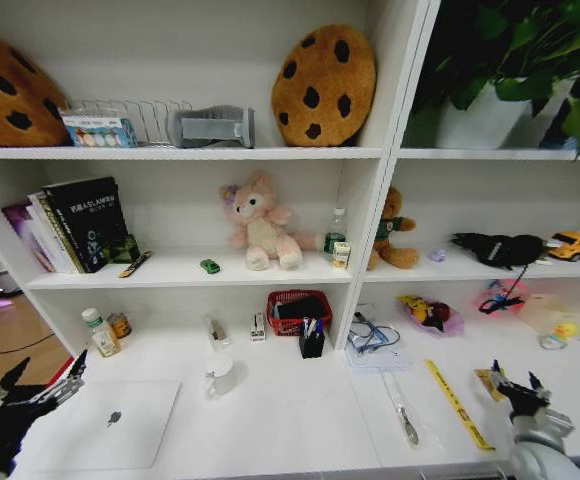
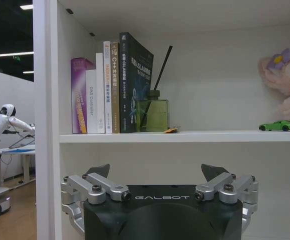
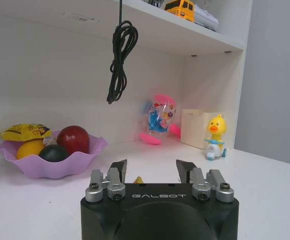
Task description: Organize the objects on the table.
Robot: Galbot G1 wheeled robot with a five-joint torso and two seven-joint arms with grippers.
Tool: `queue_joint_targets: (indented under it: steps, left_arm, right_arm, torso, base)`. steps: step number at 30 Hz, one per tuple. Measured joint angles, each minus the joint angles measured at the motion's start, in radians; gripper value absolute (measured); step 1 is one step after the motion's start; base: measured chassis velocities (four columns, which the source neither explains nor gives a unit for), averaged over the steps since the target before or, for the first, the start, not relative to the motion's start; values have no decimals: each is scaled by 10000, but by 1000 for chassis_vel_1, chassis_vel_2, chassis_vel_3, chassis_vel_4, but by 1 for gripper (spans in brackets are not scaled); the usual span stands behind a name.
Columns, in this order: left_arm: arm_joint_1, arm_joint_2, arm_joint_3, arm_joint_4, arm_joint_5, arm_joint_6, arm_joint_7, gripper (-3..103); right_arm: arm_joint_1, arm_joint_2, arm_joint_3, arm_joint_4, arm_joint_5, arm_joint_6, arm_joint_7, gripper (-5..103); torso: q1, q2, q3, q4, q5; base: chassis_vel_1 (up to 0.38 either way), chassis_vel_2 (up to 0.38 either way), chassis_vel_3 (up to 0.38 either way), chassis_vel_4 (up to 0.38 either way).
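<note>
My left gripper (image 1: 45, 390) hovers wide open, empty, at the long white desk (image 1: 290, 420) edge. The closed silver laptop (image 1: 110, 425) lies flat just right of it, nearer this arm. My right gripper (image 1: 515, 385) waits open, well apart.

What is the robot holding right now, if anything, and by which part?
Nothing is held. The left gripper hangs open and empty beside the laptop, and the right gripper is open and empty over the table.
</note>
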Motion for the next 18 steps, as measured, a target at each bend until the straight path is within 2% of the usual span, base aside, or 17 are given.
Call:
queue_joint_targets:
  steps: [1, 3, 4, 6, 7, 12, 13, 16, 18]
  left_arm:
    - [0, 0, 0, 0, 0, 0, 0, 100]
    - [0, 0, 0, 0, 0, 0, 0, 100]
    - [0, 0, 0, 0, 0, 0, 0, 100]
    - [0, 0, 0, 0, 0, 0, 0, 100]
    - [0, 0, 0, 0, 0, 0, 0, 100]
    - [0, 0, 0, 1, -1, -1, 0, 100]
    - [0, 0, 0, 1, -1, -1, 0, 100]
    - [0, 0, 0, 0, -1, 0, 0, 100]
    - [0, 0, 0, 0, -1, 0, 0, 100]
  right_arm:
    - [0, 0, 0, 0, 0, 0, 0, 57]
    - [105, 31, -67, -155, 5, -70, 5, 46]
    - [105, 31, -67, -155, 5, -70, 5, 46]
    - [171, 94, -110, -348, -1, -116, 26, 35]
    - [171, 94, -110, -348, -1, -116, 26, 35]
    - [365, 79, -228, -728, -60, -137, 33, 14]
    - [365, 79, -228, -728, -60, -137, 33, 14]
    - [387, 76, -224, -733, -65, -165, 35, 3]
    - [387, 81, -214, -717, -71, -171, 39, 1]
  torso:
    - [0, 0, 0, 0, 0]
    - [0, 1, -1, 1, -2]
    - [0, 1, -1, 1, -2]
    - [0, 1, 0, 0, -1]
    - [0, 1, 0, 0, -1]
    - [0, 1, 0, 1, -1]
    - [0, 1, 0, 1, -1]
    - [0, 1, 0, 0, -1]
    - [0, 1, 0, 1, -1]
  base:
    - [0, 0, 0, 0]
    - [0, 0, 0, 0]
    - [0, 0, 0, 0]
    - [0, 0, 0, 0]
    - [0, 0, 0, 0]
    - [0, 0, 0, 0]
    - [0, 0, 0, 0]
    - [0, 0, 0, 0]
    - [0, 0, 0, 0]
